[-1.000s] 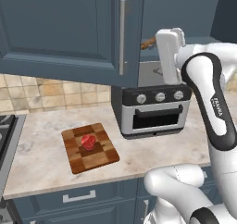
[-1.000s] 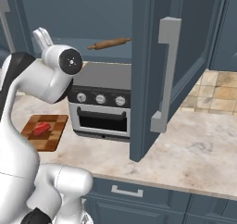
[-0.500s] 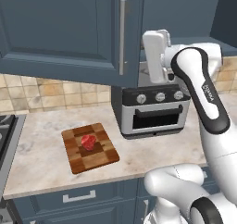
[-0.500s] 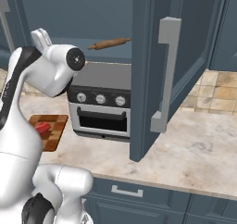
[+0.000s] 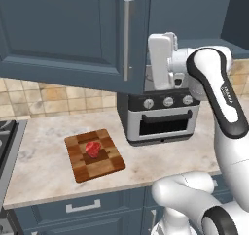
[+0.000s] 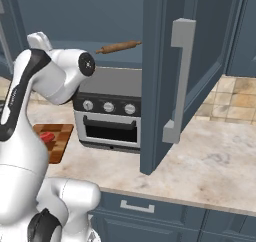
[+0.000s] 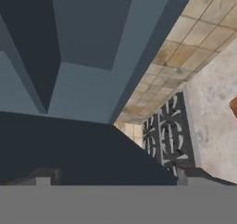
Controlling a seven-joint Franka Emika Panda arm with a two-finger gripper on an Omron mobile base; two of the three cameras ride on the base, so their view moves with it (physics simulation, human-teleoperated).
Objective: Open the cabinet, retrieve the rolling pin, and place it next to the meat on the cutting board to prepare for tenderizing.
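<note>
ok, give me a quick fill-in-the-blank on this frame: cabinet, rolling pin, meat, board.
1. The cabinet door with the silver bar handle stands ____.
2. The rolling pin lies on the cabinet shelf directly above the ____.
3. The meat sits on the checkered ____.
4. The cutting board lies on the counter between the toaster oven and the ____.

Missing words: open; toaster oven; cutting board; stove
</note>
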